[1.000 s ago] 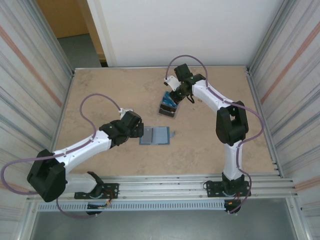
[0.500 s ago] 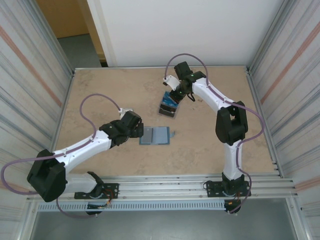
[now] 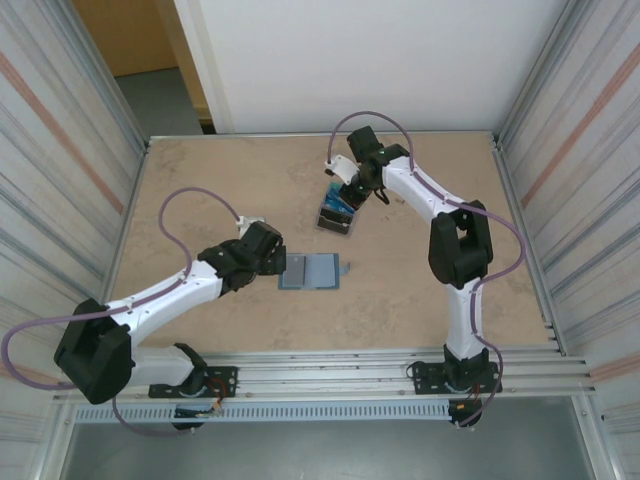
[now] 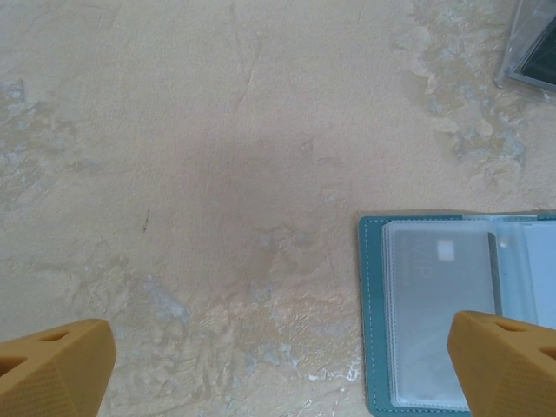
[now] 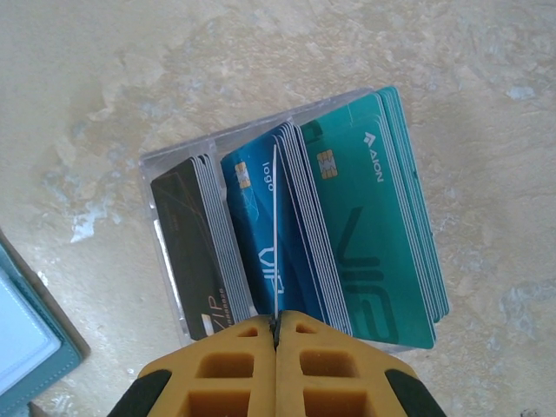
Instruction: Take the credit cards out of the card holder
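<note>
The card holder lies open and flat mid-table, slate-blue with pale slots. In the left wrist view its left half shows a grey card in a clear slot. My left gripper sits just left of it, open wide, with its right fingertip over the holder. My right gripper is shut on one credit card, seen edge-on as a thin pale line. It hangs over the blue stack in a clear tray. From above, that gripper is over the tray.
The tray holds three upright stacks of cards: black, blue and teal. A corner of the card holder shows at the lower left of the right wrist view. Metal walls close in both sides of the table.
The right arm's wrist has shifted slightly left above the tray. The left arm and the card holder have not moved.
</note>
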Available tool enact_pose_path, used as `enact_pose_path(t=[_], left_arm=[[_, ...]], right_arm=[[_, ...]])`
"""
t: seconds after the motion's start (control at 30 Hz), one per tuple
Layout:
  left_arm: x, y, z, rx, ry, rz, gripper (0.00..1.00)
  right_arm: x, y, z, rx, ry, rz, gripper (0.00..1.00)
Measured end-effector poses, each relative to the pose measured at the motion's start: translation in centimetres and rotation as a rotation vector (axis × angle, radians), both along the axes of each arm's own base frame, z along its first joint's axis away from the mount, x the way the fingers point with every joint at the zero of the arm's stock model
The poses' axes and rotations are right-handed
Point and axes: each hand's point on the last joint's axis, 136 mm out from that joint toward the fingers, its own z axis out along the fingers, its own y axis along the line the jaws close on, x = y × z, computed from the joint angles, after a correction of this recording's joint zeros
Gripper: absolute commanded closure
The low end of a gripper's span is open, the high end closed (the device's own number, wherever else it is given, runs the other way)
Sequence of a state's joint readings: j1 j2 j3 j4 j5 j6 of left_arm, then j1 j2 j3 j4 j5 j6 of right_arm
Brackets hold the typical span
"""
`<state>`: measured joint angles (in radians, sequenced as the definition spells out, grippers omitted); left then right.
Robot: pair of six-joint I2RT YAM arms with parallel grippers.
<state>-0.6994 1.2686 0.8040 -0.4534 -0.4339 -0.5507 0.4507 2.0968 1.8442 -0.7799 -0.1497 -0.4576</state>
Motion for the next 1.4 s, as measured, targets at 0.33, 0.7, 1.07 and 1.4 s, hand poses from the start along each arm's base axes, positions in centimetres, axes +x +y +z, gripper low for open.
enact_pose_path(t=[0.33,0.7,1.07,1.4], left_arm=[[0.0,0.0,0.0,0.0,0.001,0.0,0.01],[-0.1,-0.1,0.0,-0.004,0.004,-0.003,0.01],[-0.2,0.3,0.3,-0.031,-0.01,0.022,0.01],[-1.1,2.9,0.9,-0.086,-0.05,0.112,0.01]], right_arm=[[0.5,0.1,-0.7,-0.011,0.006,0.006,0.85],[0.5,-0.1,-1.0,-0.027,0.007,0.002,0.85],[-1.3,1.4,0.1,-0.022,-0.01,-0.058,0.7],[-8.8,6.3,1.7,0.007,-0.035,-0.139,0.64]])
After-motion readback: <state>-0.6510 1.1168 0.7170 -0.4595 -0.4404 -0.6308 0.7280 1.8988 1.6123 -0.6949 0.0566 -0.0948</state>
